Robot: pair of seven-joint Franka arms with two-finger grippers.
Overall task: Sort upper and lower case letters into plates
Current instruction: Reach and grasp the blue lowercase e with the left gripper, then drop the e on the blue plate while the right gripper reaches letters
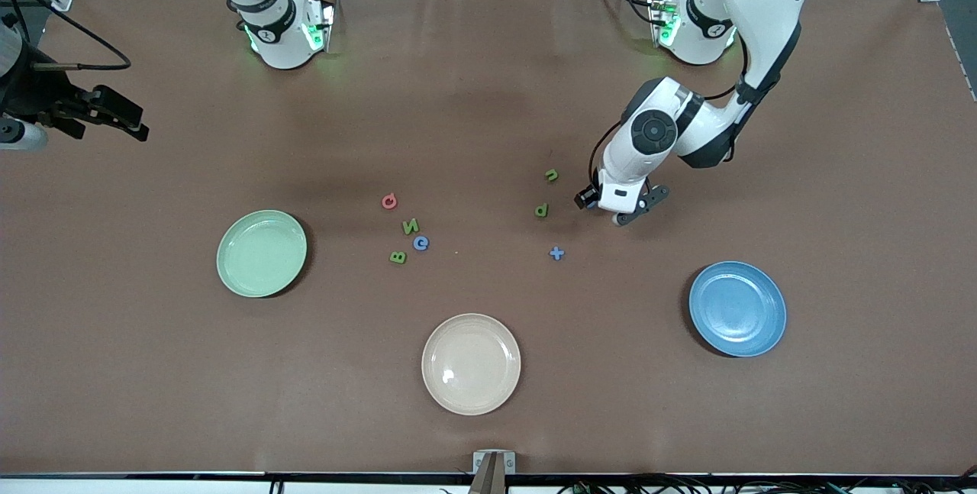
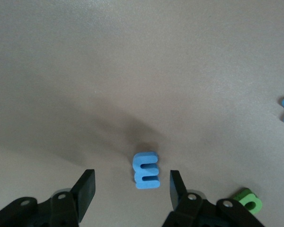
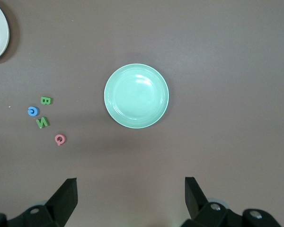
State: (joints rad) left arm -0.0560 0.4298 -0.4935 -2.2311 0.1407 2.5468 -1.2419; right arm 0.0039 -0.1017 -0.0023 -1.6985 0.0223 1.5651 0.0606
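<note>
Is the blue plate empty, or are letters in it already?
Empty. The blue plate shows only its bare glossy surface in the front view; the letters seen there lie on the table.

Three plates sit on the tabletop: one mint green plate (image 1: 261, 253), one blue plate (image 1: 737, 308) and one cream plate (image 1: 471, 363). Eight small letters lie loose on the tabletop, none in a plate. Four are green: a green B (image 1: 398, 256), a green N (image 1: 410, 226), a green u (image 1: 551, 174) and a green p (image 1: 541, 210). Three are blue: a blue G (image 1: 420, 243), a blue cross-shaped piece (image 1: 556, 253) and a blue m (image 2: 146, 170). One is a pink Q (image 1: 389, 201). There are two arms, each with one pair of jaws: the left gripper (image 2: 131, 178) and the right gripper (image 3: 131, 183).
</note>
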